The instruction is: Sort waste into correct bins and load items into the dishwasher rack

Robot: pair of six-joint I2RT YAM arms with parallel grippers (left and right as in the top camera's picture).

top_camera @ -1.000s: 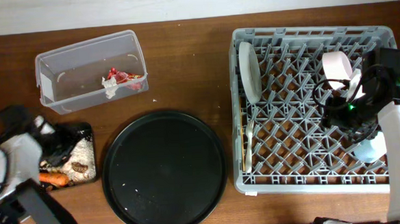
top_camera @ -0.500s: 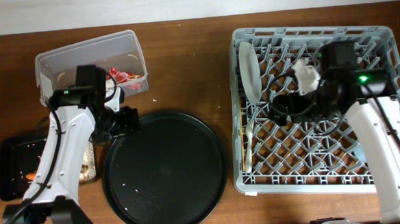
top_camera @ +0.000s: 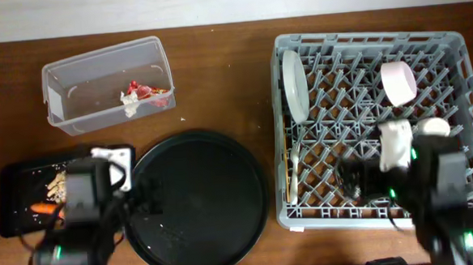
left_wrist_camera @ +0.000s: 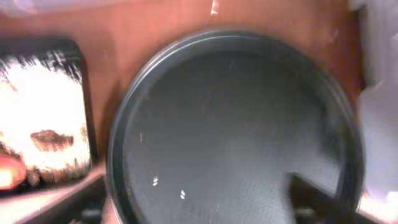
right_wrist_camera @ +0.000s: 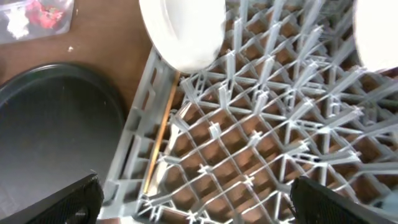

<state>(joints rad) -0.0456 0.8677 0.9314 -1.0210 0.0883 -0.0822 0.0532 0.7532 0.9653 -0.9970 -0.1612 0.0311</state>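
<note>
The grey dishwasher rack (top_camera: 451,48) holds the white plate (top_camera: 296,85) upright, the pinkish bowl (top_camera: 398,82), a small white cup (top_camera: 436,126) and the cream fork (top_camera: 293,174). The pale blue cup is hidden. The clear tub (top_camera: 63,77) holds the red wrapper (top_camera: 145,90) and white scrap (top_camera: 128,102). The flat black tray (top_camera: 9,201) holds rice scraps (top_camera: 57,184) and the carrot (top_camera: 43,208). My left gripper (top_camera: 142,194) is open and empty over the round tray's left edge. My right gripper (top_camera: 356,175) is open and empty over the rack's front part.
A large round black tray (top_camera: 196,204) lies between the flat tray and the rack, and fills the left wrist view (left_wrist_camera: 230,124). The right wrist view shows the plate (right_wrist_camera: 183,31), the fork (right_wrist_camera: 160,130) and bare rack lattice (right_wrist_camera: 261,143).
Both arms have drawn back toward the front edge of the table. The left arm left the tub area and the right arm stayed over the rack. Both grippers are empty.
</note>
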